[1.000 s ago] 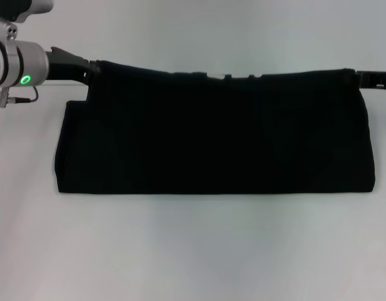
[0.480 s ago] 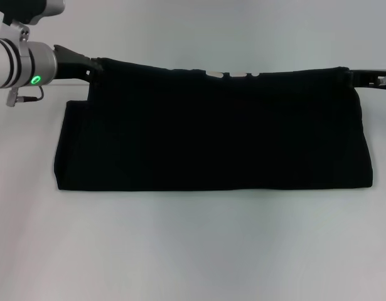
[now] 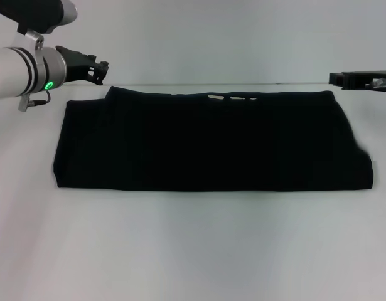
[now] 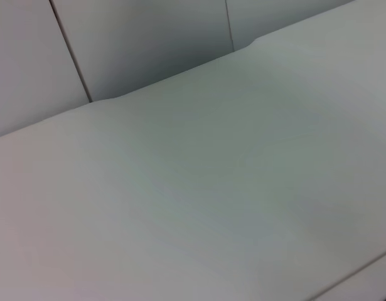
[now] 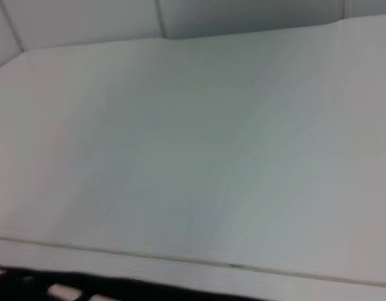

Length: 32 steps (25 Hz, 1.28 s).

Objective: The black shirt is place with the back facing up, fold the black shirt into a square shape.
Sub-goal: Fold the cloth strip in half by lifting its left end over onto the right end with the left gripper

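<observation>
You won't find any text you can read here. Along the far edge of the black shirt (image 3: 211, 141), a few whitish bits of print (image 3: 230, 97) peek out from the fold, but too little shows to make out a single letter. In the right wrist view the same whitish marks (image 5: 64, 291) sit at the shirt's edge, just as unreadable.

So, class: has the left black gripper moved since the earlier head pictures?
Yes. The left gripper has lifted off the black fabric shirt's far left corner and now sits above it, apart.
</observation>
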Motion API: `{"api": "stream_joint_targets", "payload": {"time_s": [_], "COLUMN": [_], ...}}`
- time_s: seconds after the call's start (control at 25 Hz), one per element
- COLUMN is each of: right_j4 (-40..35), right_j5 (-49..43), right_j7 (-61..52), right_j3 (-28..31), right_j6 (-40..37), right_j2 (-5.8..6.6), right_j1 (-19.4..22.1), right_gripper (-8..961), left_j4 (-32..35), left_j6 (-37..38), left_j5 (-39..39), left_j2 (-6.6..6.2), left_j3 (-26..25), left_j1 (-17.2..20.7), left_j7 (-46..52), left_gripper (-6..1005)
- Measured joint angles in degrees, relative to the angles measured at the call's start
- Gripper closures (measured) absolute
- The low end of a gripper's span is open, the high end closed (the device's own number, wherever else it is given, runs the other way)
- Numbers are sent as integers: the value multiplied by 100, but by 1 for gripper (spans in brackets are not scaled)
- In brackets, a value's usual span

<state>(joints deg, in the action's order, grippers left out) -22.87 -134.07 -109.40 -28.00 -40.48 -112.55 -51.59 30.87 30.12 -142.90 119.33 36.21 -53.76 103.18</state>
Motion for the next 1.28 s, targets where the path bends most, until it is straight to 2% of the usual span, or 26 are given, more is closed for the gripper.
{"api": "stream_joint_targets", "payload": {"time_s": [0.16,0.2,0.32,0.56,0.68,0.8,0.88,0.96,1.04,1.16,1.28], "right_j4": [-109,-123,-150,-155,-265,-552,-700,-788,-828,-831,-829], "right_j5": [120,146,166,181,176,297,505,745,968,1159,1178], "right_j7": [10,22,20,-384,-782,-950,-957,-912,-828,-726,-709], "right_j3": [34,21,3,-45,-145,-107,-91,-91,-95,-108,-105], "right_j6": [252,286,295,-306,-1027,-1925,-2497,-2898,-3113,-3200,-3181], "right_j2": [-8,-4,37,221,328,353,354,348,337,314,282], "right_j1": [65,78,93,128,220,394,527,649,754,876,922], "right_gripper": [608,561,500,379,300,184,107,91,74,66,67], "left_j4": [-12,4,54,230,710,1468,1836,2169,2415,2634,2644], "left_j6": [-329,-407,-435,-65,876,2260,3096,3861,4319,4738,4817], "left_j5": [26,42,106,74,53,146,182,251,366,473,477], "left_j2": [43,52,56,78,82,82,82,76,51,-21,-51], "left_j3": [-26,-54,-78,-30,-19,-15,-21,-54,-88,-128,-144], "left_j1": [27,51,110,197,405,765,944,1134,1315,1620,1729], "left_j7": [50,91,242,474,948,1476,1678,1786,1859,2181,2375], "left_gripper": [847,801,663,439,324,206,170,135,99,99,99]}}
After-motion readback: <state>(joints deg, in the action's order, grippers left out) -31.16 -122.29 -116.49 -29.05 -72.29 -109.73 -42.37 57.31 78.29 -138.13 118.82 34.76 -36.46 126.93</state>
